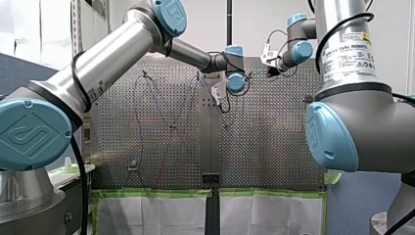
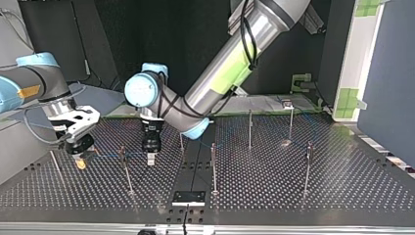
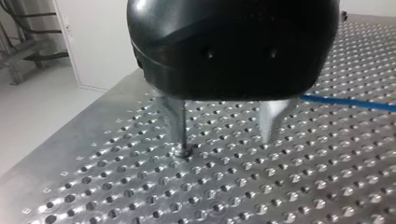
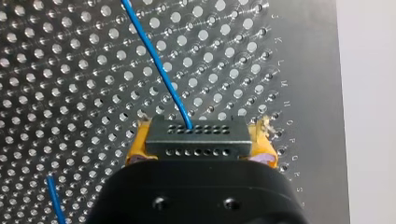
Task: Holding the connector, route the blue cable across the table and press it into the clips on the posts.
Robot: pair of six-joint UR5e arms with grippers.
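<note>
Right jaws clamp connector [image 4: 200, 140]; blue cable [image 4: 159, 70] crosses perforated table [image 4: 289, 70].

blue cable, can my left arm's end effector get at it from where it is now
Probably yes: my left end effector is open, low over the table, and the blue cable runs just beside it with nothing between them.

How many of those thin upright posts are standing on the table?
7 posts, by the top view: one far left, one left of middle, one by my left arm, one central, two at the back right, one front right. The arms may hide others.
</note>
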